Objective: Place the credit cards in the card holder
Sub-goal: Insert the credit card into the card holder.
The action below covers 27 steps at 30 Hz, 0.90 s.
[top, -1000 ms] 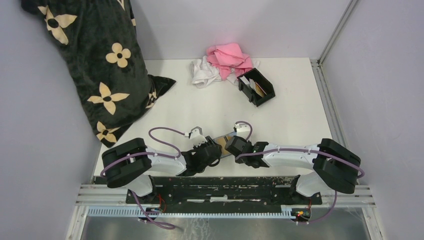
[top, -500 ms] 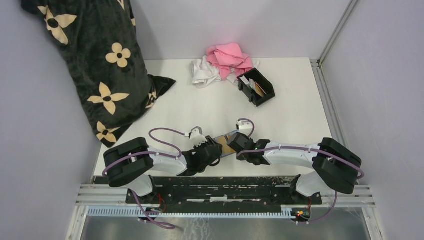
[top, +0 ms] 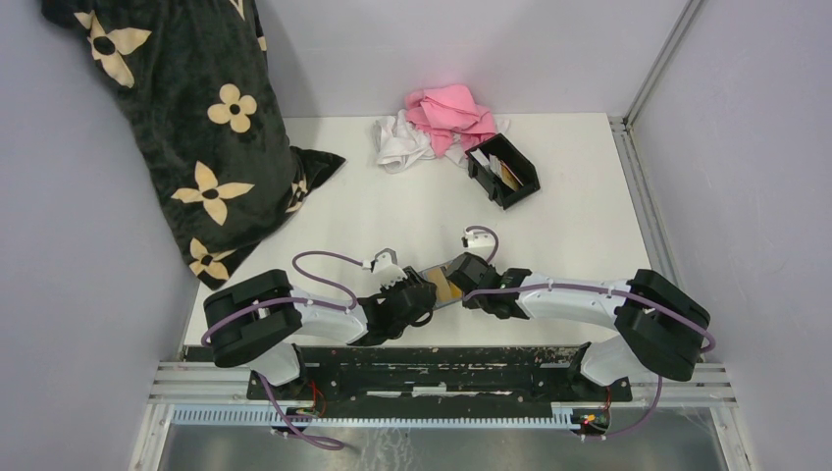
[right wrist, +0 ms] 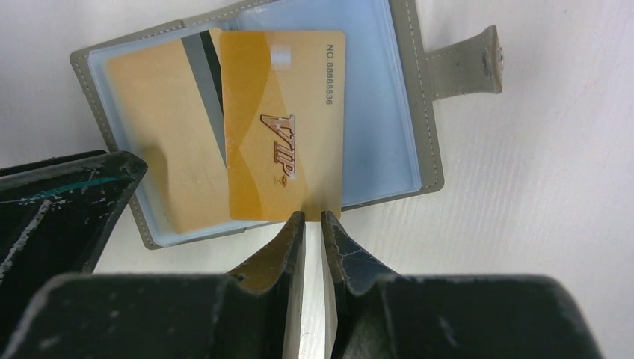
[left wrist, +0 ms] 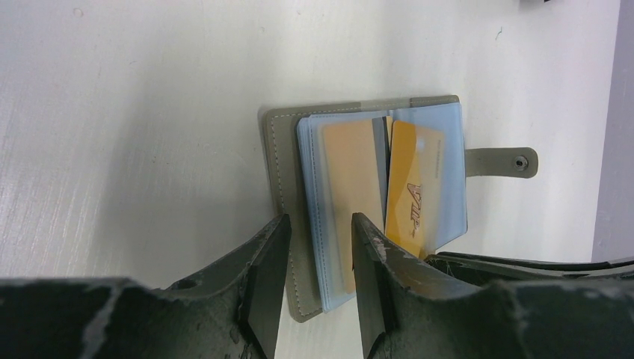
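Observation:
A grey folding wallet [right wrist: 463,63] lies open on the table between my arms, with blue sleeves inside. A gold credit card [right wrist: 284,127] marked VIP sticks partly out of its sleeve, and it also shows in the left wrist view [left wrist: 410,194]. My right gripper [right wrist: 312,217] has its jaws a narrow gap apart, tips at that card's near edge. A tan card [left wrist: 351,172] sits in the other sleeve. My left gripper [left wrist: 319,239] is open, straddling the wallet's [left wrist: 284,172] end. The black card holder [top: 518,189] stands far back with cards in it.
A black pillow with tan flowers [top: 196,128] leans at the back left. Pink and white cloths [top: 442,123] lie beside the card holder. Walls close in the table on three sides.
My right gripper has moved slightly forward at the wallet, its tips now at the gold card's edge. The left gripper has stayed still.

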Tool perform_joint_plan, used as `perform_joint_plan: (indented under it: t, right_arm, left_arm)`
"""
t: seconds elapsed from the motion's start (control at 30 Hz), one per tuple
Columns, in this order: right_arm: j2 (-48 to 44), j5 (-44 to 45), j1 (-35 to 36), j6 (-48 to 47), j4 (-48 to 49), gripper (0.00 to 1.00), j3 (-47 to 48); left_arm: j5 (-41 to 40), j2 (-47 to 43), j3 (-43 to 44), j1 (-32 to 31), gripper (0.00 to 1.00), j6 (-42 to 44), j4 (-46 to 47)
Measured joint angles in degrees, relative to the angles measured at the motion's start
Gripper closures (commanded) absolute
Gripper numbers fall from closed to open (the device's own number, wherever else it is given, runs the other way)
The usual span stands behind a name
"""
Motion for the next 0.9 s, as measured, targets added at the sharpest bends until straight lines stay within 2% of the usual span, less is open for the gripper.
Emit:
perform_joint_plan:
  t: [0.9]
  right_arm:
    - [-1.5, -1.8, 0.9, 0.1, -0.4, 0.81, 0.2]
  left_arm:
    - [0.0, 0.0, 0.8, 0.0, 0.54, 0.0, -1.5]
